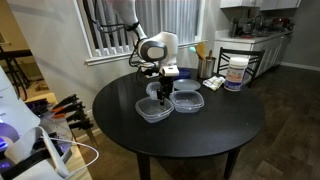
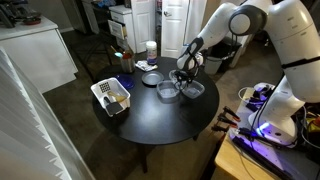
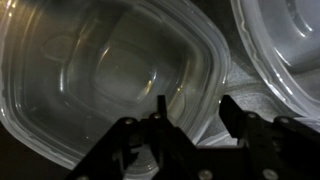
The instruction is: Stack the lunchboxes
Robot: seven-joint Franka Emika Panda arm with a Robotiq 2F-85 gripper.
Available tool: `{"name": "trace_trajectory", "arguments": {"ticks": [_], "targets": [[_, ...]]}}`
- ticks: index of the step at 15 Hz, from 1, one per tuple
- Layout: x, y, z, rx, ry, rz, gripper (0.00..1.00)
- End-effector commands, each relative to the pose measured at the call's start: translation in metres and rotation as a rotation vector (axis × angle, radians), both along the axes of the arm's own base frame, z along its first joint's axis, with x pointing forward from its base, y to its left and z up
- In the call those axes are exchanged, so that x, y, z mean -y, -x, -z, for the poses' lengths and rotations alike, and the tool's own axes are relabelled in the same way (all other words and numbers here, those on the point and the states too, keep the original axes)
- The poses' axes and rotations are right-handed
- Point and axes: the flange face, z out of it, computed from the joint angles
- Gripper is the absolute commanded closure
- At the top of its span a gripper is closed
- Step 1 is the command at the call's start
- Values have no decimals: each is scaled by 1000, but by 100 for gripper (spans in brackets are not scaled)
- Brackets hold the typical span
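The pincer (image 3: 194, 108) is held open astride the wall of one lunchbox (image 3: 100, 70) on the table (image 1: 215, 135), nothing gripped. If closed too shallowly, the thin rim could be lost and the neighbouring lunchbox (image 3: 285, 45) knocked.

You have three lunchboxes (image 2: 168, 92) of clear plastic, shallow, rounded-rectangular and rimmed, all lying open side up on the dark round surface (image 1: 200, 135). In an exterior view they sit unstacked and close together: the near lunchbox (image 1: 153, 110) toward the camera, the side lunchbox (image 1: 188, 100) just beside it, the back lunchbox (image 1: 158, 90) behind. In the wrist view, one box (image 3: 100, 70) fills most of the frame, with a neighbouring rim (image 3: 285, 45) just beside it.
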Motion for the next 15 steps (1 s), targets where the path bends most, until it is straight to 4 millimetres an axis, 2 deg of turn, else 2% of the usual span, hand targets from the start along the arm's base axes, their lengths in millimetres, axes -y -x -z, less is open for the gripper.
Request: {"name": "trace_trajectory", "arguments": {"ticks": [1,4,6,9,11,15], "targets": [[-2,-2,-2,2,8,16,73],[-5,-1,-4,-3,21,6,92],[-10,5,-6,-26,33,-7,100],[-21,18,-18,-78,75,-51,97],[-34,28,-34,-108,124,-98,99],[-74,41,-80,-90,231,-241,99]]}}
